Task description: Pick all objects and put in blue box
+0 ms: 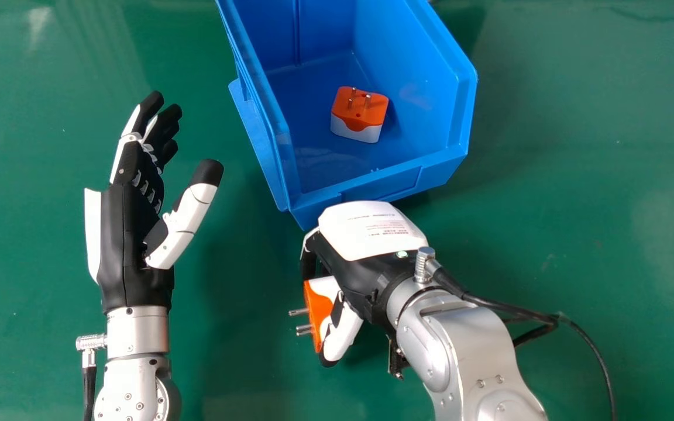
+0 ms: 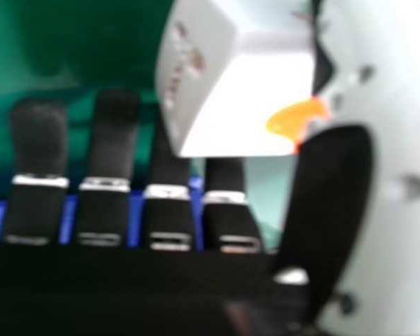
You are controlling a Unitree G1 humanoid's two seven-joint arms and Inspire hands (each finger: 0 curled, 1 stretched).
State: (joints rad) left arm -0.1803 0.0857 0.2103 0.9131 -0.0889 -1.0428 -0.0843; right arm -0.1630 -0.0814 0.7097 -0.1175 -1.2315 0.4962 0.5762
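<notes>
free: open top of blue box (image 1: pixel 413 70) | obstacle: its near wall (image 1: pixel 381 184)

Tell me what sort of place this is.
Probably a robot test bench or lab: a green work surface, a blue box holding a plug adapter, and metal robot arms.

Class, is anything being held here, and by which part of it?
Not yet: the right robot hand is closing on an orange-and-white plug adapter's body, between thumb and fingers; its metal pins stick out free.
</notes>
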